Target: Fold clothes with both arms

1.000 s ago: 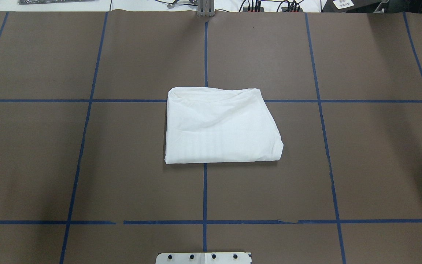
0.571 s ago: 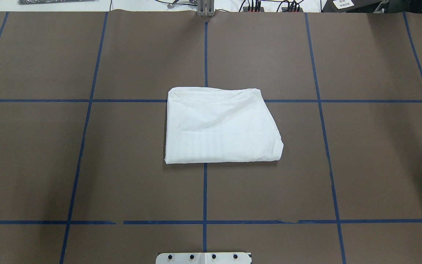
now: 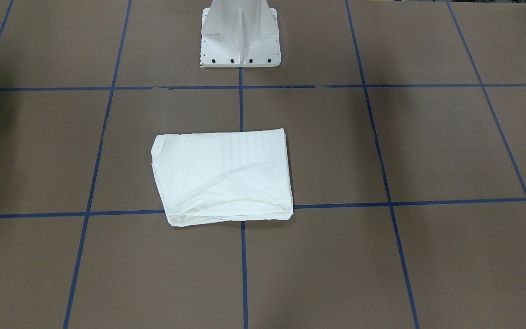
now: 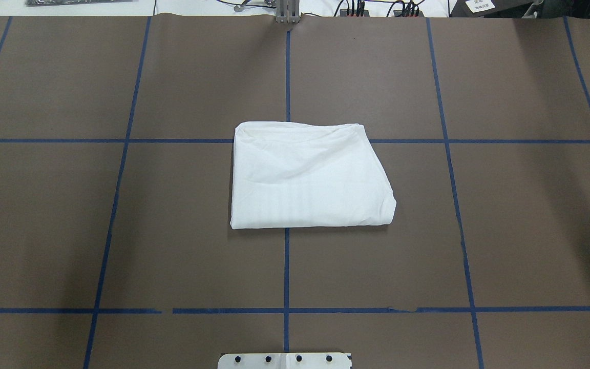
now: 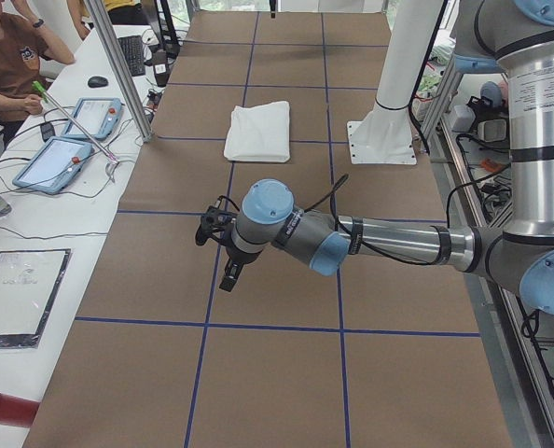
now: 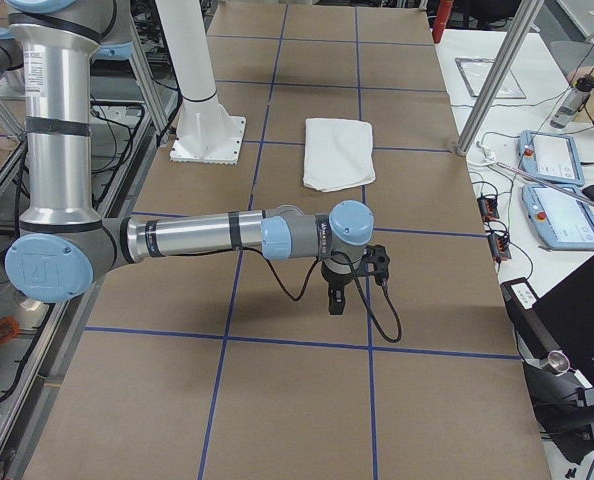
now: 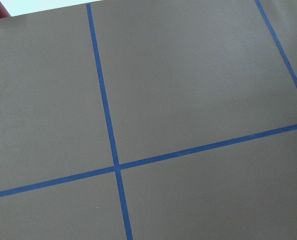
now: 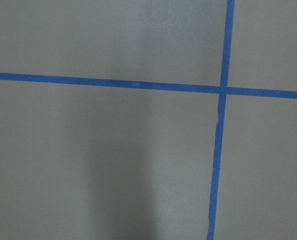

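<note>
Soft, even overhead light is falling on the matte brown table covering (image 4: 172, 230). A blurry grey shadow band (image 8: 113, 175) is lying beneath the black two-finger right gripper (image 6: 334, 298). Well beyond that gripper, the folded white shirt (image 4: 310, 177) is glowing almost washed out.

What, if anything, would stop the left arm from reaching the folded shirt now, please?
Likely nothing, so yes: only brown table shows between the left arm and the shirt, which nothing covers.
</note>
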Robot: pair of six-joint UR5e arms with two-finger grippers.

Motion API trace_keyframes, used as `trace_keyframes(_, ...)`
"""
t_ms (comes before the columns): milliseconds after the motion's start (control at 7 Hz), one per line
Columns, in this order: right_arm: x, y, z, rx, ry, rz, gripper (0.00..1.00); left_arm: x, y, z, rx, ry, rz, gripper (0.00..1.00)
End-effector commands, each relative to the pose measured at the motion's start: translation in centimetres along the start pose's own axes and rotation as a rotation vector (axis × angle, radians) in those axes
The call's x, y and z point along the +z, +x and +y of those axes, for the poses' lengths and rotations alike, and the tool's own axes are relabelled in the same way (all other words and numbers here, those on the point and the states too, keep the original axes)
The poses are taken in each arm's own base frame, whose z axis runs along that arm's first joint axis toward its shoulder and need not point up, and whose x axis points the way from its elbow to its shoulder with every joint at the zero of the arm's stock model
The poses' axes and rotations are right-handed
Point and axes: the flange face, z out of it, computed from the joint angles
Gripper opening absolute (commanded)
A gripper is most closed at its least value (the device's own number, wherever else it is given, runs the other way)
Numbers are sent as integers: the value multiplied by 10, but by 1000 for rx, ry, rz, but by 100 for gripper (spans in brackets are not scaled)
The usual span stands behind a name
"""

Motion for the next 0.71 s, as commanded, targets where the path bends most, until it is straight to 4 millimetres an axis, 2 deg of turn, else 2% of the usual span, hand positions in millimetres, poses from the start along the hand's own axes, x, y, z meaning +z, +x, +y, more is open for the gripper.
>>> trace_keyframes(0, -1, -2, 0, -4, 3, 1, 100, 0, 0, 1, -1, 0, 1, 100)
trace_keyframes(571, 1, 0, 0, -2, 0, 1, 100, 0, 0, 0, -1, -1, 1, 100)
